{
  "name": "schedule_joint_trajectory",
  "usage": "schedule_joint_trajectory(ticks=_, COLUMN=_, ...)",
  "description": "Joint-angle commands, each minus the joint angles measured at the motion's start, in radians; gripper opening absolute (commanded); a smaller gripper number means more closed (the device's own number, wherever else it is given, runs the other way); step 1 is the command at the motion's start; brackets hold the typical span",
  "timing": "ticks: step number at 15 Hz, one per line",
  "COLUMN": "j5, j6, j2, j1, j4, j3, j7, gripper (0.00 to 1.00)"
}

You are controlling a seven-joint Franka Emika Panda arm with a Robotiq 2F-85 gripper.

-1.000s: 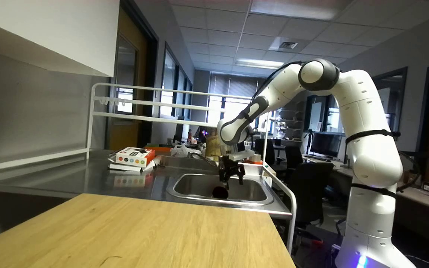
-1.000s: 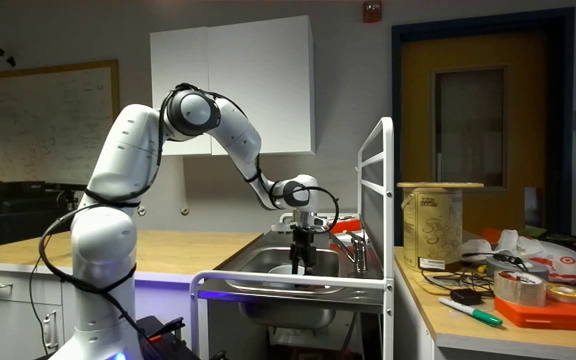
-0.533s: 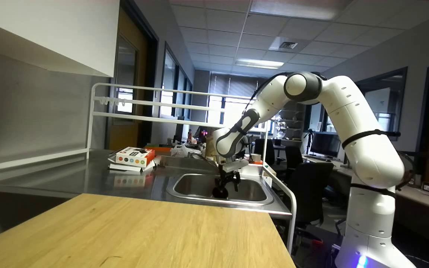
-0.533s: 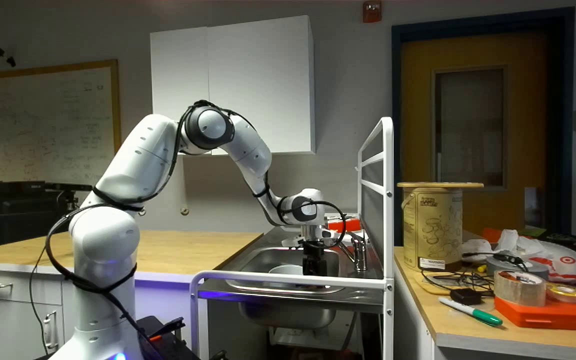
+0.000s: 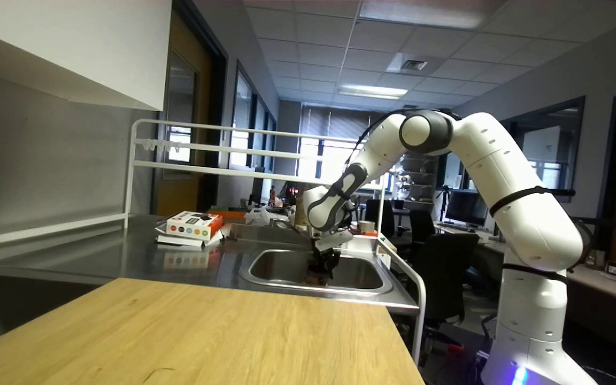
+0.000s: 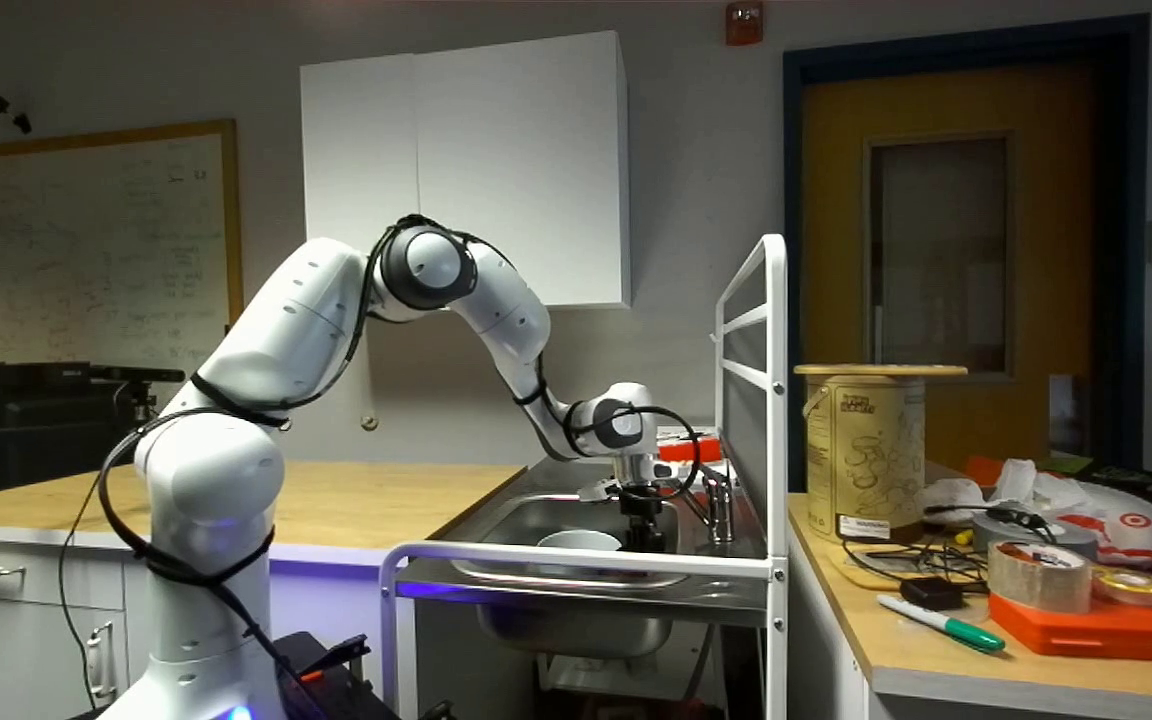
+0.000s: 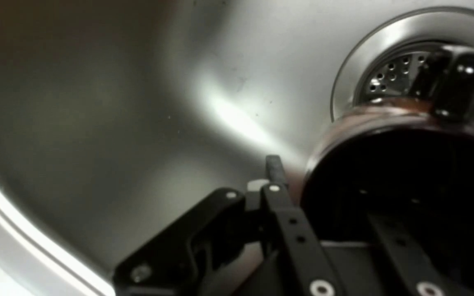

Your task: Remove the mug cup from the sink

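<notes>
The mug cup is dark reddish-brown and sits in the steel sink beside the drain. Its dark mouth faces the camera in the wrist view, and its black handle lies over the drain. My gripper straddles the mug's wall: one finger is outside, the other in the dark mouth with its tip hidden. The jaws stand partly apart, with a gap left beside the wall. In an exterior view the mug shows just under the gripper. The rail hides it in an exterior view beneath the gripper.
A white round dish-like thing is in the sink. The faucet stands beside the basin. A white rail runs along the front. A wooden table top adjoins the counter, where a small box lies.
The arm has lowered the gripper into the sink and shifted toward the faucet side. The fingers have come closer together. The mug's dark mouth faced an exterior camera; now its reddish side shows there.
</notes>
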Motion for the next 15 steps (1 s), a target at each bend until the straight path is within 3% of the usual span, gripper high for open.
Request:
schedule_joint_trajectory(ticks=1, j5=-0.015, j6=-0.010, j2=0.008, j1=0.019, j4=0.024, j3=-0.025, j7=0.036, gripper=0.07)
schedule_joint_trajectory(ticks=8, j5=0.018, j6=-0.130, j2=-0.040, j1=0.018, j4=0.021, j3=-0.015, j7=0.027, gripper=0.09)
schedule_joint_trajectory(ticks=15, j5=0.025, j6=-0.260, j2=-0.185, j1=0.009, j4=-0.089, j3=-0.002, j7=0.028, gripper=0.08)
